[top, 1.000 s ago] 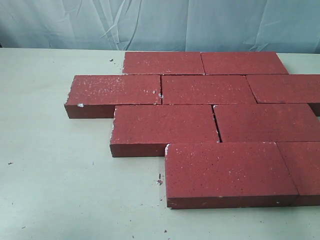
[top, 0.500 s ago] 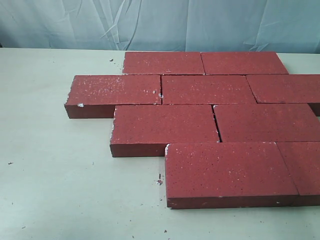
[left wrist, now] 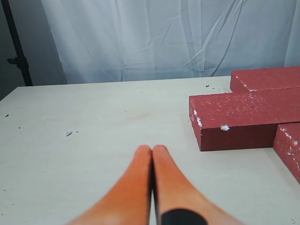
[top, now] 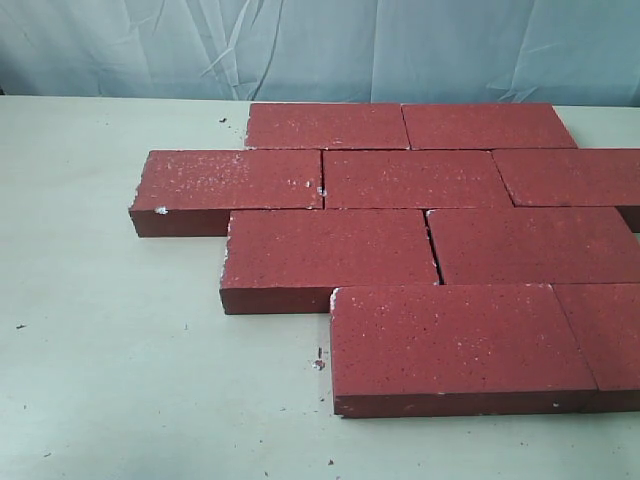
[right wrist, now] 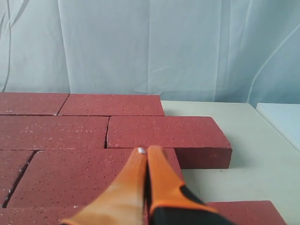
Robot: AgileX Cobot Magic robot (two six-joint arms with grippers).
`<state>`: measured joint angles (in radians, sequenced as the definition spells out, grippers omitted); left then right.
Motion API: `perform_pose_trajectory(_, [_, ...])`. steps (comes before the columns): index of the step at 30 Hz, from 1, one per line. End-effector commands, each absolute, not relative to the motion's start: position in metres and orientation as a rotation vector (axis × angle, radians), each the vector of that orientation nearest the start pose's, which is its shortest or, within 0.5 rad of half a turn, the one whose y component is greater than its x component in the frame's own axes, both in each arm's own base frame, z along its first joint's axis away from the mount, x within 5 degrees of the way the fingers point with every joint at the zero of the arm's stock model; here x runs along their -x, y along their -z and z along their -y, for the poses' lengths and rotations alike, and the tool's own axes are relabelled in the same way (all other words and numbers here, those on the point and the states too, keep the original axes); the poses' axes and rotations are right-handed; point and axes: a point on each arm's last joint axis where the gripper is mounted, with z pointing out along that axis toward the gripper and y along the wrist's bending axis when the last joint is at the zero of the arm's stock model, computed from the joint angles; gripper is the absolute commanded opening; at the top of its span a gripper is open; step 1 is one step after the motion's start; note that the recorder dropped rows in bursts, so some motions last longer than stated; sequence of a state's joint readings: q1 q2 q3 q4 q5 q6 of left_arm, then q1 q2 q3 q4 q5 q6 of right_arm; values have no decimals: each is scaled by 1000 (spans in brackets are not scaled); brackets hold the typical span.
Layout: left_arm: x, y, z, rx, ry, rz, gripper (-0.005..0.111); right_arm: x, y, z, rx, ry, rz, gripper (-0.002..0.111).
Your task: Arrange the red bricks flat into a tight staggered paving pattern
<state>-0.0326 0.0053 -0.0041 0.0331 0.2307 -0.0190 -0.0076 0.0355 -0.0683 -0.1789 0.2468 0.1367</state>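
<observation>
exterior view: the red bricks (top: 400, 240) lie flat on the pale table (top: 110, 330) in four offset rows, filling the field from centre out toward 3 o'clock. the joints look tight, apart from one thin dark seam in the third row, just toward 3 o'clock of centre. neither arm appears here. left wrist view: the left gripper (left wrist: 152, 150) hovers over bare table, orange fingers pressed together on nothing, with the end brick (left wrist: 234, 119) near but apart. right wrist view: the right gripper (right wrist: 146, 151) hangs over the bricks, fingers together and empty. judgement: laying appears complete; the next move, if any, calls for a sideways nudge to close that seam.
</observation>
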Motion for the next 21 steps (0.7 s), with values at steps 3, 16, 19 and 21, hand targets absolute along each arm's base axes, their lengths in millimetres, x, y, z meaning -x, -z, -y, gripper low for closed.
perform_pose_trajectory(3, [-56, -192, 1, -24, 14, -1715, 0, -55, -192, 3, -17, 48, -1712, -1])
perform_pose_trajectory(16, [-56, -192, 1, -24, 14, -1715, 0, -55, -190, 1, 20, 47, -1740, -1])
perform_pose_trajectory(19, [-56, -192, 1, -24, 14, -1715, 0, -55, -189, 2, 10, 43, -1752, -1])
perform_pose_trajectory(21, [-56, -192, 1, -24, 14, -1715, 0, -55, -188, 2, 2, 41, -1765, -1])
